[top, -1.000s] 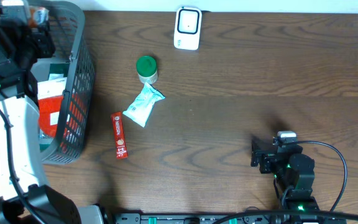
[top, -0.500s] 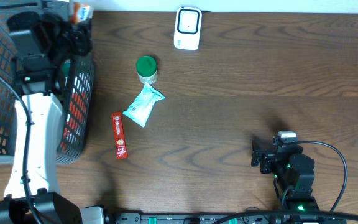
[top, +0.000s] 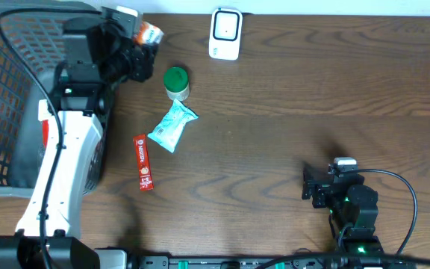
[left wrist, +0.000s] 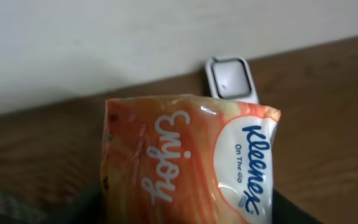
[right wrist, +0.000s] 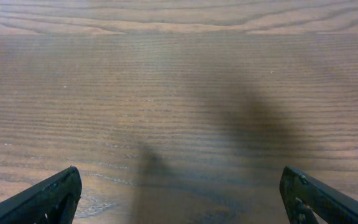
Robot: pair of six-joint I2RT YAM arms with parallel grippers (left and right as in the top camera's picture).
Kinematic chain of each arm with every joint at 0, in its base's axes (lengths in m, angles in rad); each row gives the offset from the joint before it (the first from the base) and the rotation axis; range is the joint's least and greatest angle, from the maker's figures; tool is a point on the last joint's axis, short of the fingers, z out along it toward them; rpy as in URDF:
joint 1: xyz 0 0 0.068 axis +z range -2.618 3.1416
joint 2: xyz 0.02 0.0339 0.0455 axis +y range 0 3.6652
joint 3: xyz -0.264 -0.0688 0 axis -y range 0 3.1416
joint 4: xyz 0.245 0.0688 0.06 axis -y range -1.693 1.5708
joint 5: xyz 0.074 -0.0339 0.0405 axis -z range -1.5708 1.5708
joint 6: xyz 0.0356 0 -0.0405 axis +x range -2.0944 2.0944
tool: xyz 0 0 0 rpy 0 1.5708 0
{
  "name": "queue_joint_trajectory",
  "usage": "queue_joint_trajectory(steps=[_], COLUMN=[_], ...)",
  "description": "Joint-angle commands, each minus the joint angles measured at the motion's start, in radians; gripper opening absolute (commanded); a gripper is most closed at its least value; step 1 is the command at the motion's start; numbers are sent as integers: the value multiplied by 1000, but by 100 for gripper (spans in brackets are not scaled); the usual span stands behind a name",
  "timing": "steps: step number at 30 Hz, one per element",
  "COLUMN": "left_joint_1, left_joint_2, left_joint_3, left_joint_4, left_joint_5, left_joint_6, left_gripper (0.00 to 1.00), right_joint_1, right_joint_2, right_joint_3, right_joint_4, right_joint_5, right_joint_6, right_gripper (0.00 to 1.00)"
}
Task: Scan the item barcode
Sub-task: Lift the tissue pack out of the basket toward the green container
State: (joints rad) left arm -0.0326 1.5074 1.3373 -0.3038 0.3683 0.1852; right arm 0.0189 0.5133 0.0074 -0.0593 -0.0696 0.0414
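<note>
My left gripper (top: 142, 41) is shut on an orange and white Kleenex tissue pack (top: 151, 33), held in the air at the back of the table, just right of the basket. In the left wrist view the pack (left wrist: 185, 158) fills the lower frame and hides most of the fingers. No barcode shows on its visible face. The white scanner (top: 225, 33) lies at the table's back edge, to the right of the pack; the left wrist view shows the scanner (left wrist: 232, 79) just beyond the pack's top. My right gripper (top: 310, 191) rests open near the front right, its fingertips (right wrist: 55, 193) wide apart over bare wood.
A grey plastic basket (top: 6, 90) with red items inside stands at the far left. A green-lidded jar (top: 175, 81), a light blue packet (top: 172, 127) and a red stick pack (top: 143, 161) lie on the table left of centre.
My left arm has swung out from over the basket to the right, carrying the tissue pack toward the scanner. The right arm has not moved.
</note>
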Motion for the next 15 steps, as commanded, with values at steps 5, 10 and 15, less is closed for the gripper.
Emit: queue_joint_trajectory(steps=[5, 10, 15], left_joint_1=[-32, -39, -115], left_joint_2=[-10, -10, -24], left_joint_3=[23, 23, 19], left_joint_4=[-139, -229, -272], left_joint_5=[13, 13, -107], left_joint_6=[-4, 6, 38], left_gripper=[55, 55, 55], right_joint_1=[7, 7, 7], right_joint_2=[2, 2, 2], right_joint_3=[-2, -2, -2], right_joint_4=[9, 12, 12], right_joint_5=[13, 13, 13], right_joint_6=[10, 10, 10], right_gripper=[99, 99, 99])
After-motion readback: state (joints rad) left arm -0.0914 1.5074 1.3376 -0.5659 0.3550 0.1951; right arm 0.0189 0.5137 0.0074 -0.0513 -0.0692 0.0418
